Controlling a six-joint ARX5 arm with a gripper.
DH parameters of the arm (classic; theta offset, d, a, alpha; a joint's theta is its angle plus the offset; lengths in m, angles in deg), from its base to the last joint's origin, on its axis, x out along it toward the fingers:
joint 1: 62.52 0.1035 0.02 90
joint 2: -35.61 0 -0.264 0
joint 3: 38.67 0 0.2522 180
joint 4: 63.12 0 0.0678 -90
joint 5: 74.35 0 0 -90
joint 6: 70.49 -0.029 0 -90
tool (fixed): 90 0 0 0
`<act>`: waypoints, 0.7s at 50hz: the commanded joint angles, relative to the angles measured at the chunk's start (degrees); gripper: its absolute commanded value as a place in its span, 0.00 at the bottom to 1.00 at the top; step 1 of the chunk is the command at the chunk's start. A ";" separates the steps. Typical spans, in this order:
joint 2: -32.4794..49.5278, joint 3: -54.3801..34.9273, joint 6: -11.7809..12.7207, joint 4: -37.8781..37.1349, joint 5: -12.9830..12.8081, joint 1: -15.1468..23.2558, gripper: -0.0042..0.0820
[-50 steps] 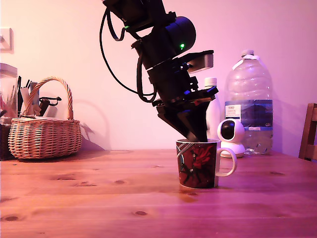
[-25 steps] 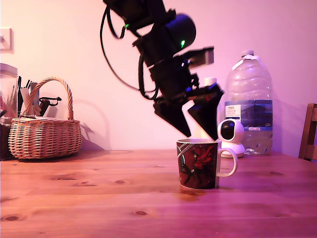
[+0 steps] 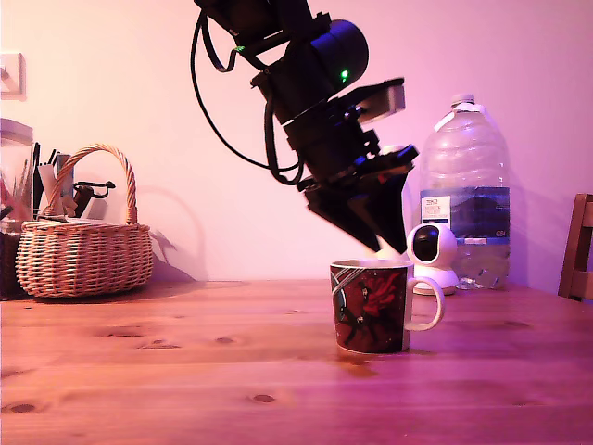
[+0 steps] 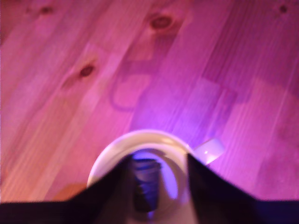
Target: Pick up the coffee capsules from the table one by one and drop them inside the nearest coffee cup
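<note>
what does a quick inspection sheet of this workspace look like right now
surface: wooden table, bare planks with knots; no loose capsules seen on it.
job's things: coffee cup upright; the wrist view shows a dark capsule inside it.
clutter: wicker basket at the exterior view's left; large water bottle and small white camera behind the cup.
grippers: gripper just above the cup rim, jaws apart, nothing held.
cables: black cable looping off the arm, above the table.
surroundings: plain wall; chair edge at the exterior view's right.
</note>
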 commanded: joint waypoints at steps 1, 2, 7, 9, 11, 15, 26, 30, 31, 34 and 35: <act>2.51 -0.61 -0.90 -0.70 0.55 -0.37 0.03; 2.71 -0.68 -0.90 -0.79 0.83 -0.37 0.03; 4.15 -1.57 -0.90 -1.81 1.16 -0.35 0.03; 4.79 -2.10 -0.90 -2.49 1.20 -0.24 0.03; 5.60 -2.93 -0.90 -3.23 1.46 -0.07 0.03; 7.74 -5.77 -0.87 -5.66 1.81 0.39 0.03; 16.06 -17.86 -0.20 -13.00 1.79 3.21 0.03; 19.82 -23.45 0.72 -16.68 1.81 4.66 0.03; 20.85 -24.92 0.72 -17.62 1.81 5.07 0.03; 23.87 -29.20 2.73 -20.24 1.81 6.49 0.03; 24.96 -30.64 2.73 -20.96 1.81 7.02 0.03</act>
